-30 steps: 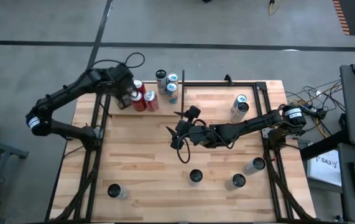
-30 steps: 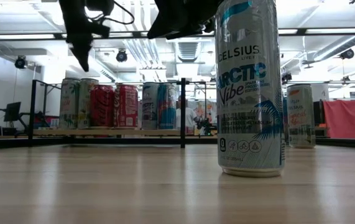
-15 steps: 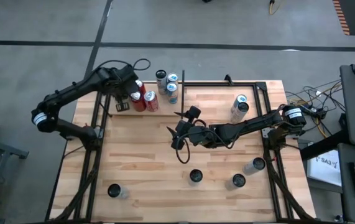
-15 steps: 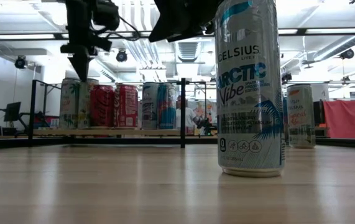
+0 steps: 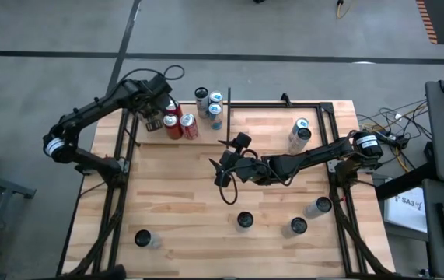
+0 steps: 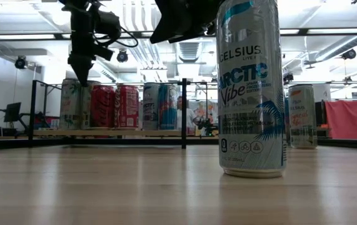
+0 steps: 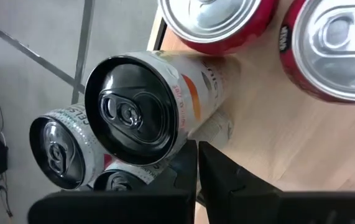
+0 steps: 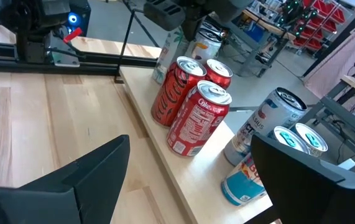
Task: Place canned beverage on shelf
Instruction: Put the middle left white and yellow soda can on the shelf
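Note:
The shelf (image 6: pixel 134 132) is a pale plywood panel with black upright rods at the table's far left; it also shows in the right wrist view (image 8: pixel 141 106). Three red cans (image 5: pixel 180 124), several pale cans and blue-and-white cans (image 5: pixel 212 105) stand upright on it. My left gripper (image 5: pixel 153 118) is shut and points down just above the pale cans (image 6: pixel 78 103). Its fingertips (image 7: pixel 196 158) are beside a white-and-orange can with a black top (image 7: pixel 137 112); I cannot tell whether they touch it. My right gripper (image 5: pixel 222 167) is open and empty over the table's middle.
Loose cans stand on the table: two at the far right (image 5: pixel 299 134), three near the front right (image 5: pixel 298 225), and one at the front left (image 5: pixel 145 239). A Celsius can (image 6: pixel 251 87) stands close to the low camera. A bare black frame (image 5: pixel 284 103) edges the far right.
My left gripper has turned about its wrist over the shelf's left end, come down a little toward the pale cans and shifted slightly toward the table's far edge. It has stayed shut. The cans have not moved.

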Controlling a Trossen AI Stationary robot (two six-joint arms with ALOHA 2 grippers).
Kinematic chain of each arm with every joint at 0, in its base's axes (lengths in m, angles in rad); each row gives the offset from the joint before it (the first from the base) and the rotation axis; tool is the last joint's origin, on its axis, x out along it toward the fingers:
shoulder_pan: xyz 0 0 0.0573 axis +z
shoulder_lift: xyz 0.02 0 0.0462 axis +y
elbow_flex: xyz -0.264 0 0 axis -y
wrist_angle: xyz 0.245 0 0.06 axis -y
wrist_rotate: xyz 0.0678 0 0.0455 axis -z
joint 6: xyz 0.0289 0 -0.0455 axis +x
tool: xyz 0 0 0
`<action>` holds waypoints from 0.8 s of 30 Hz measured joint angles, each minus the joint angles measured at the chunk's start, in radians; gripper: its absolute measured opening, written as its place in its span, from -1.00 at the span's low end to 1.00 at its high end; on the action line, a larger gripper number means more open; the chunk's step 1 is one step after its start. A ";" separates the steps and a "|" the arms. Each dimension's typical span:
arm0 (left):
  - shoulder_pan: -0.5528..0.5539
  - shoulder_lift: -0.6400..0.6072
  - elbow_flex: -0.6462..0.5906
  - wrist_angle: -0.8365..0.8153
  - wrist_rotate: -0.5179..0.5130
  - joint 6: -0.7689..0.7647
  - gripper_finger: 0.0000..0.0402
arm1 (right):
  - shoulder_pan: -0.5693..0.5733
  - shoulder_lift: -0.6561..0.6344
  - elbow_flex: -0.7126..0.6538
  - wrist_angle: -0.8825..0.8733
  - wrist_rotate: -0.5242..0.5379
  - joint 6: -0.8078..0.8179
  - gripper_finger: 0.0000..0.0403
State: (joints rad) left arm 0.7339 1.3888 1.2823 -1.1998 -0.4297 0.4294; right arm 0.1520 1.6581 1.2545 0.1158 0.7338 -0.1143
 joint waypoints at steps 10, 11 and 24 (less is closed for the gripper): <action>0.003 0.000 0.000 0.039 -0.007 -0.004 -1.00 | 0.000 0.000 0.000 0.000 0.000 0.000 0.61; 0.003 0.000 0.000 0.045 -0.007 -0.004 -1.00 | 0.000 0.000 0.000 0.000 0.000 0.000 0.61; 0.011 0.000 0.000 0.052 -0.026 -0.004 -1.00 | 0.000 0.000 0.000 0.000 0.000 0.000 0.61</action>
State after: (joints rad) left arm 0.7448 1.3888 1.2823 -1.1477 -0.4560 0.4255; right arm 0.1520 1.6581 1.2545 0.1154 0.7338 -0.1146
